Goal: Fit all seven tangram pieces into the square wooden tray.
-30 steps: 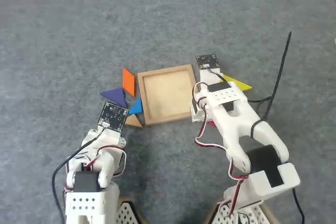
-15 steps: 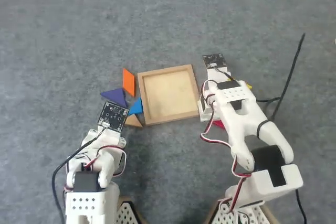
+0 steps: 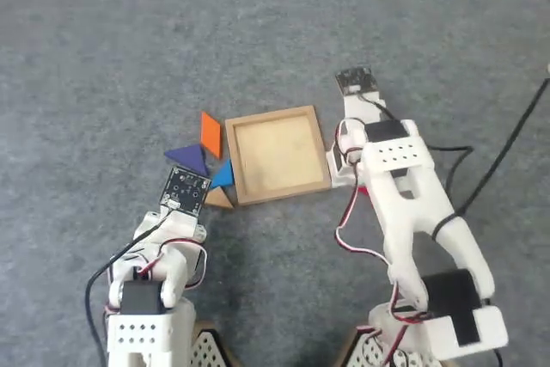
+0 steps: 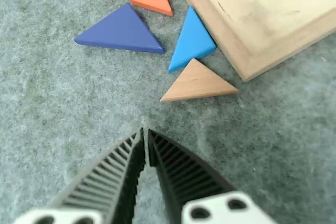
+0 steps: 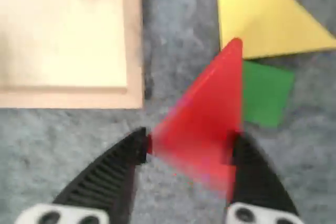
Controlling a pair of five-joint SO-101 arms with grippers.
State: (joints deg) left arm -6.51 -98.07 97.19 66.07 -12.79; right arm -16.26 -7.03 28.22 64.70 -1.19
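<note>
Tray (image 3: pixel 273 113) holds nothing yet; six pieces remain outside on the counter (image 3: pixel 103 66). Right tool (image 5: pixel 189 143) clamps the red triangle (image 5: pixel 206 121); left tool (image 4: pixel 145 141) is pinched closed, empty.

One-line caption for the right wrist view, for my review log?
Right end effector gripping the red triangle beside the wooden tray, yellow triangle and green square just beyond.

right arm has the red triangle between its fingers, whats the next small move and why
Probably move the red triangle away to the right of the tray and let it go on the table. The right gripper is closed on it.
</note>
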